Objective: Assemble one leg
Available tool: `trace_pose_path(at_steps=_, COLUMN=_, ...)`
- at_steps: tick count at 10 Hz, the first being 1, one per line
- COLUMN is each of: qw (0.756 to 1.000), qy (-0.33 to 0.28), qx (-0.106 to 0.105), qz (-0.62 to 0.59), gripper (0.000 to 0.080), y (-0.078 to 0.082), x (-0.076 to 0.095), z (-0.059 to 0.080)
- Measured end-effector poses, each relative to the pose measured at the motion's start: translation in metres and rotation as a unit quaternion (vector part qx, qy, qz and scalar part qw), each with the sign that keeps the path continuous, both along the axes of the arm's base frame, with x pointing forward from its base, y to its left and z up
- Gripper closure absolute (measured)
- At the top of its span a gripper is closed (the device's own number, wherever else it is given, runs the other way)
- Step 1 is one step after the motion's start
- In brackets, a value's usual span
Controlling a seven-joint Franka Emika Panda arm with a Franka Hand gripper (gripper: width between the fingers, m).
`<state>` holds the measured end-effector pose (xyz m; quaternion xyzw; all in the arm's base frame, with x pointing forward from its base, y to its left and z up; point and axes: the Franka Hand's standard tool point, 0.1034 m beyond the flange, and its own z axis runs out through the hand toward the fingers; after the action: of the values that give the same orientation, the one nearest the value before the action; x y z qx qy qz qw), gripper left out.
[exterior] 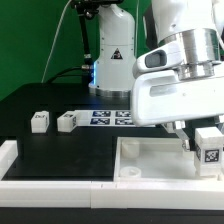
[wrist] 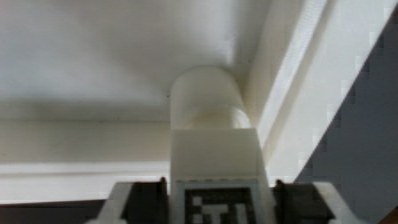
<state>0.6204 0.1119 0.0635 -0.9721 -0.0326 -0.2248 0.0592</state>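
Note:
My gripper [exterior: 187, 140] is shut on a leg [wrist: 214, 130], a white stubby block with a black-and-white tag, and holds it over the right near corner of the large white square panel [exterior: 150, 160]. In the wrist view the leg stands between my dark fingers [wrist: 139, 203] and reaches toward the panel's corner. In the exterior view the held leg is in plain sight below the hand. The leg's tag shows at the panel's right edge. Two more legs [exterior: 40, 121] [exterior: 66, 122] lie on the black table at the exterior view's left.
The marker board [exterior: 110, 117] lies on the table behind the panel. A white border rail [exterior: 8, 155] runs along the table's left and front. The robot base [exterior: 112, 60] stands at the back before a green backdrop.

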Motion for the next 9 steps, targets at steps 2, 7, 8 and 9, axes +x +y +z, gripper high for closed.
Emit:
trace_pose_path(at_steps=2, qw=1.0, qy=-0.003, qx=-0.001, qz=0.001, gripper=0.0508, y=0.0004, x=-0.0011, z=-0.0003)
trace_pose_path(at_steps=7, qw=1.0, qy=-0.003, qx=-0.001, qz=0.001, gripper=0.0164, y=0.0004, x=-0.0012, z=-0.0004)
trace_pose_path(at_steps=8, qw=1.0, qy=-0.003, qx=-0.001, qz=0.001, gripper=0.0152, y=0.0004, x=-0.0012, z=-0.0004)
trace_pose_path(at_steps=9, qw=1.0, qy=-0.003, qx=-0.001, qz=0.001, gripper=0.015, y=0.0004, x=-0.0012, z=-0.0004)
